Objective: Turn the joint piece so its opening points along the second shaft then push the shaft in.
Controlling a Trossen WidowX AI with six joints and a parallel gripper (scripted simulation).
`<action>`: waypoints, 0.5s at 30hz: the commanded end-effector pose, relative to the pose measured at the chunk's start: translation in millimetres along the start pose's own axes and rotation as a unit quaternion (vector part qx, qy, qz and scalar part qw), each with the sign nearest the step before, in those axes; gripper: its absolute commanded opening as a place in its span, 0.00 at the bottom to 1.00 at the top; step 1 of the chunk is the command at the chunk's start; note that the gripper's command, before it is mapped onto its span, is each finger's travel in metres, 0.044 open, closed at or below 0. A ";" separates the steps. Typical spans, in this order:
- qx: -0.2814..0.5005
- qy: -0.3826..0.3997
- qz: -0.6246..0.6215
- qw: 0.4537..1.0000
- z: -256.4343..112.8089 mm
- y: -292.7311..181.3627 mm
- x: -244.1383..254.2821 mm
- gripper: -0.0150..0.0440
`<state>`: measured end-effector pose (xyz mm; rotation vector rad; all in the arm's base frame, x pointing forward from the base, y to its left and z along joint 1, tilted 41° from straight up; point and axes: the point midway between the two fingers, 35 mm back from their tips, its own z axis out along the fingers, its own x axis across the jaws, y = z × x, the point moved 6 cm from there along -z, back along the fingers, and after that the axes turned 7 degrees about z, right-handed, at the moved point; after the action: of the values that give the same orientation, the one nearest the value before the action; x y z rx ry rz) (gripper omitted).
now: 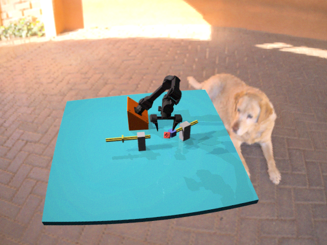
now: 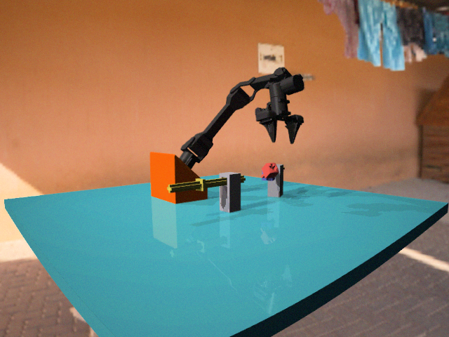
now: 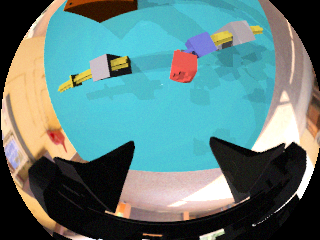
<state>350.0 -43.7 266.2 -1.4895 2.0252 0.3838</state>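
The red joint piece (image 1: 166, 135) (image 2: 269, 170) (image 3: 184, 66) hangs on a blue part (image 1: 172, 132) (image 3: 201, 44) at the end of the fixed yellow shaft (image 1: 194, 122) (image 3: 257, 30). Its cross-shaped opening faces the front side of the table, not along the second shaft. The yellow second shaft (image 1: 113, 139) (image 2: 184, 187) (image 3: 67, 86) runs through its grey block (image 1: 141, 142) (image 2: 230, 196) (image 3: 100, 68); a gap separates its near end from the joint piece. My gripper (image 1: 165, 130) (image 2: 283, 142) (image 3: 172, 143) is open and empty, well above the joint piece, touching nothing.
The fixed shaft's grey block (image 1: 187, 132) (image 2: 274, 188) (image 3: 239, 31) stands close beside the blue part. The second shaft has a collar (image 1: 122, 138) (image 2: 200, 184) beyond its block. The orange wedge (image 1: 138, 123) (image 2: 163, 177) (image 3: 102, 7) under the arm stands behind the second shaft.
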 end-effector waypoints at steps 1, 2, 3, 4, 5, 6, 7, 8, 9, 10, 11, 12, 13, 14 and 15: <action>-0.003 -0.003 -0.044 0.999 1.2 1.3 -1.0 1.00; -0.003 -0.004 -0.059 0.998 1.3 1.3 -1.1 1.00; -0.003 -0.004 -0.074 0.997 1.4 1.3 -1.1 1.00; -0.003 -0.004 -0.089 0.996 1.5 1.4 -1.1 1.00; -0.002 -0.004 -0.104 0.995 1.6 1.4 -1.1 1.00; -0.002 -0.004 -0.119 0.993 1.7 1.4 -1.1 1.00; -0.002 -0.004 -0.134 0.991 1.8 1.4 -1.1 1.00; -0.002 -0.004 -0.149 0.989 1.9 1.4 -1.1 1.00; -0.002 -0.004 -0.164 0.986 2.1 1.5 -1.2 1.00; -0.002 -0.004 -0.179 0.984 2.2 1.5 -1.2 1.00; -0.002 -0.004 -0.194 0.981 2.3 1.5 -1.2 1.00; -0.002 -0.005 -0.209 0.978 2.4 1.5 -1.2 1.00; -0.002 -0.005 -0.224 0.975 2.5 1.5 -1.2 1.00; -0.002 -0.005 -0.238 0.971 2.6 1.6 -1.2 1.00; -0.001 -0.005 -0.253 0.967 2.7 1.6 -1.2 1.00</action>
<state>349.4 -41.4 264.6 -1.8642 1.6392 0.2142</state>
